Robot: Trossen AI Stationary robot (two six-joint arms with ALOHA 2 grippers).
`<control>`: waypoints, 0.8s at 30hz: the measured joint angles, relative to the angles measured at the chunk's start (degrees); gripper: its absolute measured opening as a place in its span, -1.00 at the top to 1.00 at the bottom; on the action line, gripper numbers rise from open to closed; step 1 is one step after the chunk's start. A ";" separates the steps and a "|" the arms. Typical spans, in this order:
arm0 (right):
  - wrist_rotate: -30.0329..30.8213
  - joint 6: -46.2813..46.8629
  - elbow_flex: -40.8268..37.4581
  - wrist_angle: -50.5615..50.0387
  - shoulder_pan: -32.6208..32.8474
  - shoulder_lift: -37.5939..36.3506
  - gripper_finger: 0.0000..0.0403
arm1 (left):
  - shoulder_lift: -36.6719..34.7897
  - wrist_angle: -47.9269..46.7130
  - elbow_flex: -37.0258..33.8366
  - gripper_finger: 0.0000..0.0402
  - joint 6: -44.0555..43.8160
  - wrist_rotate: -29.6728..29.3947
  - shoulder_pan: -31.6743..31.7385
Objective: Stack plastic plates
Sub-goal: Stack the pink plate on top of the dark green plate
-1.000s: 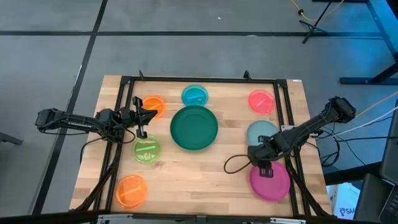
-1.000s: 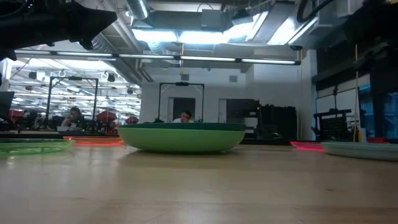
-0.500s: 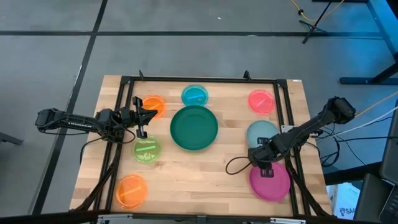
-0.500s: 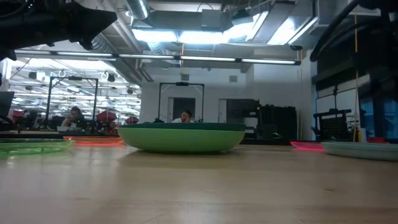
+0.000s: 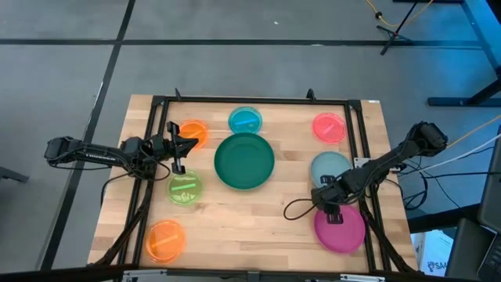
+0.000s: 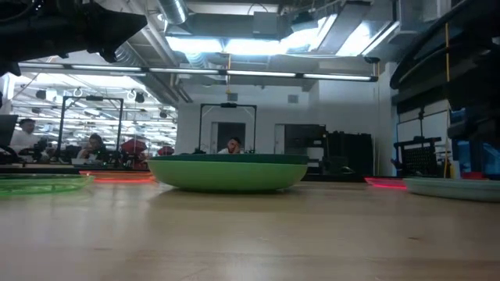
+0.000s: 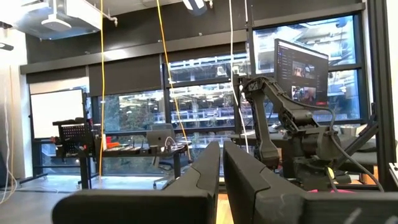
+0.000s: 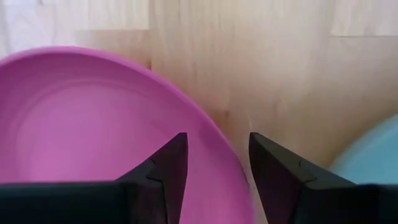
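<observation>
Plates half-seen from where I stand

In the right wrist view the magenta plate runs off the edge, and the grey-blue plate shows only a corner; in the low view the lime plate is cut off.

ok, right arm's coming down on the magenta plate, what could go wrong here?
1. The right gripper has its jaws open astride the magenta plate at its rim; the thin edge could slip out on closing.
2. The grey-blue plate lies close beside it, so it could get nudged.
3. The cable loop sticks out above the table and might snag.
</observation>
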 joint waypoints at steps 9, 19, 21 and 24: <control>-1.50 -0.21 -0.86 2.04 0.00 0.00 0.49 | -0.01 0.00 0.00 0.93 0.00 -0.04 0.00; -0.78 -0.22 -0.82 2.52 0.00 -0.04 0.97 | -0.01 0.01 0.00 0.93 0.00 -0.04 -0.02; 0.59 1.02 -0.82 3.46 -0.09 -0.04 0.93 | -0.01 0.00 0.00 0.93 0.00 -0.04 -0.02; 1.64 2.06 -0.82 6.68 -1.82 -0.02 0.92 | -0.01 0.02 0.00 0.93 0.00 -0.04 -0.02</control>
